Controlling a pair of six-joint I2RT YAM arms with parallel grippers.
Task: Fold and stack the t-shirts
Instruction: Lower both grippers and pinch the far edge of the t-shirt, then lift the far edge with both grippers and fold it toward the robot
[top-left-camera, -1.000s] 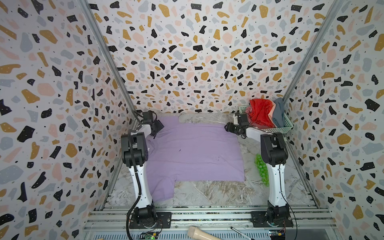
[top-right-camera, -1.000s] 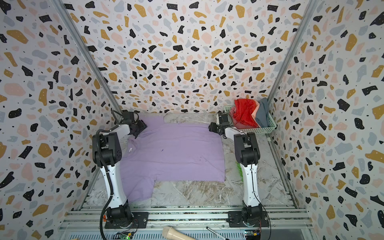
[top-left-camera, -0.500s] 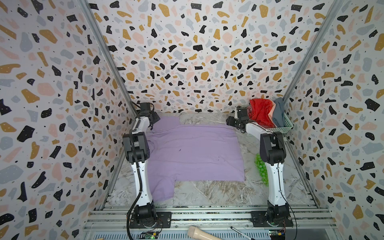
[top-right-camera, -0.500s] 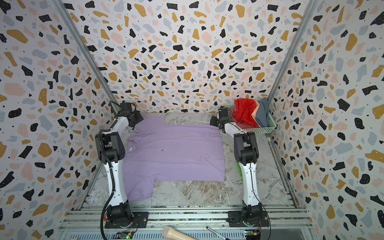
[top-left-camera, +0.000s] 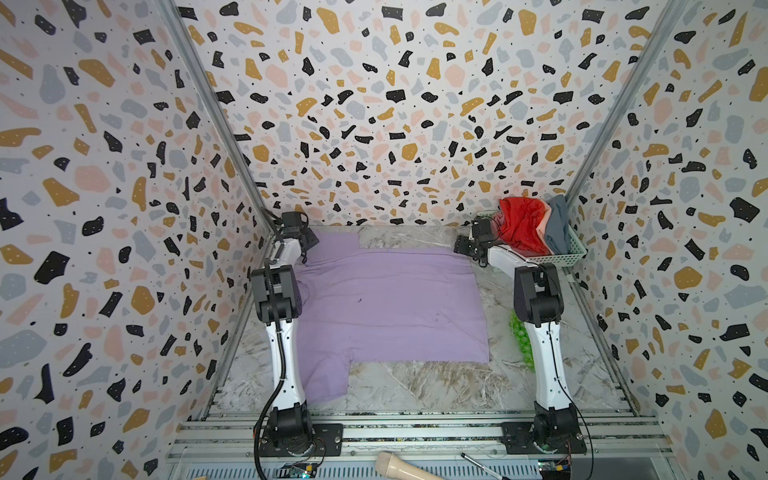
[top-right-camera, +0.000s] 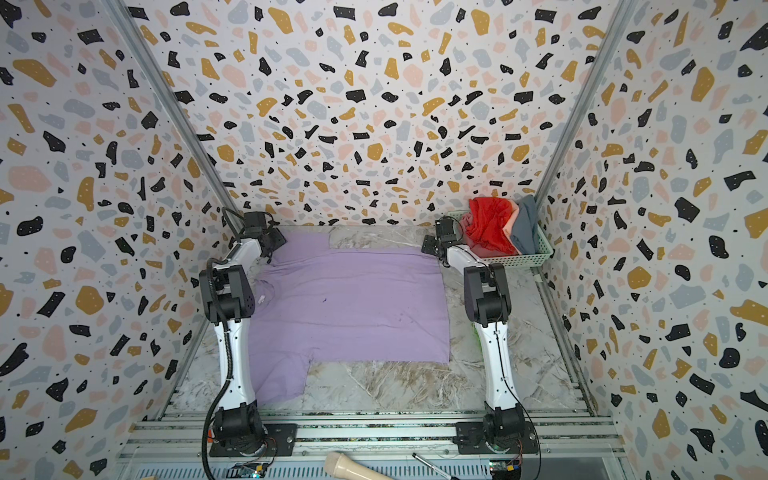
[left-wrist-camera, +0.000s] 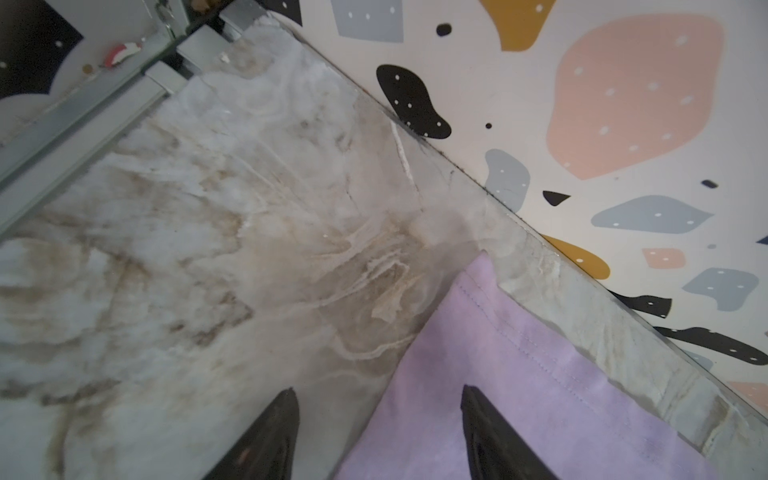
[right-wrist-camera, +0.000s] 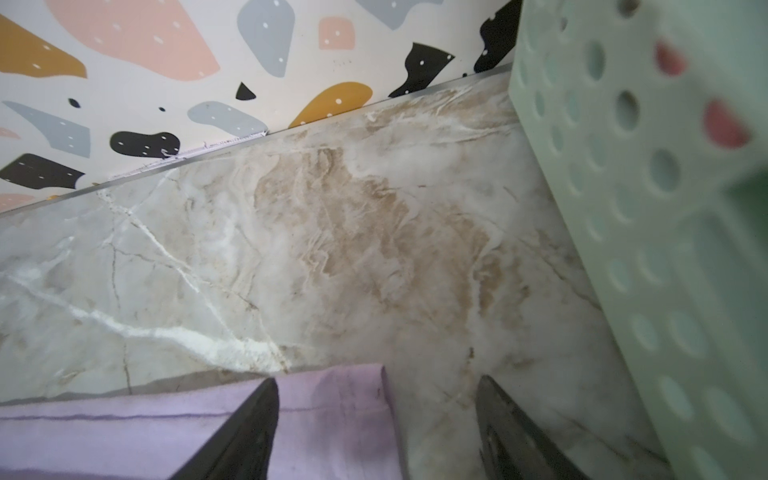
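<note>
Item: lavender t-shirt (top-left-camera: 386, 307), flat on desk (top-left-camera: 415, 382), long axis left-right. We note left tool (left-wrist-camera: 378, 390) spread over far sleeve corner, right tool (right-wrist-camera: 378, 379) spread over far hem corner; nothing gripped.

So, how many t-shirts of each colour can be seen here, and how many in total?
Lavender-purple t-shirt: 1, spread on the table
Red t-shirt: 1, in the basket
Salmon pink t-shirt: 1, in the basket
Blue-grey t-shirt: 1, in the basket
Total: 4
</note>
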